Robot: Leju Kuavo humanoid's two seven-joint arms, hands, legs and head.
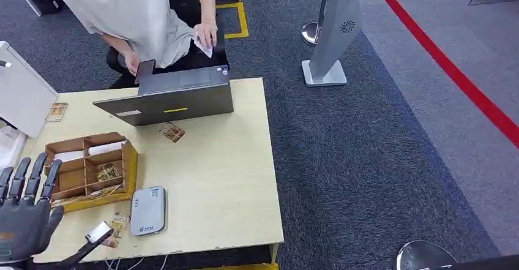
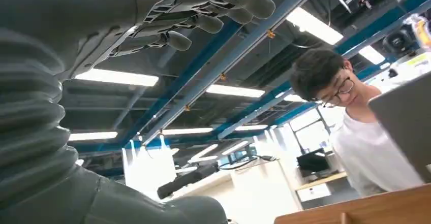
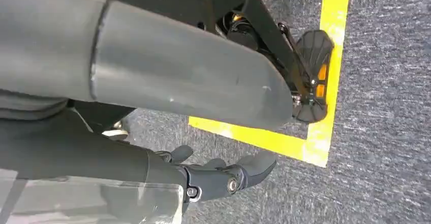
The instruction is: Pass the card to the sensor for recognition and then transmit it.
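Note:
A grey sensor box (image 1: pixel 149 210) lies near the table's front edge. A brown card (image 1: pixel 120 223) lies flat just to its left. My left hand (image 1: pixel 24 215) is at the table's front left corner, fingers spread and pointing up, nothing in it. Its thumb reaches toward that card, apart from it as far as I can tell. In the left wrist view the left hand's fingers (image 2: pixel 203 10) are apart against the ceiling. My right hand (image 3: pixel 223 176) hangs over the carpet, fingers loosely bent and holding nothing.
A cardboard tray (image 1: pixel 130 160) with more cards stands behind the sensor. Loose cards (image 1: pixel 172 132) (image 1: pixel 56 112) lie on the wooden table (image 1: pixel 220 178). A laptop (image 1: pixel 171 98) stands at the back edge, and a person (image 1: pixel 134 13) sits behind it. A grey stand (image 1: pixel 333 37) is on the carpet to the right.

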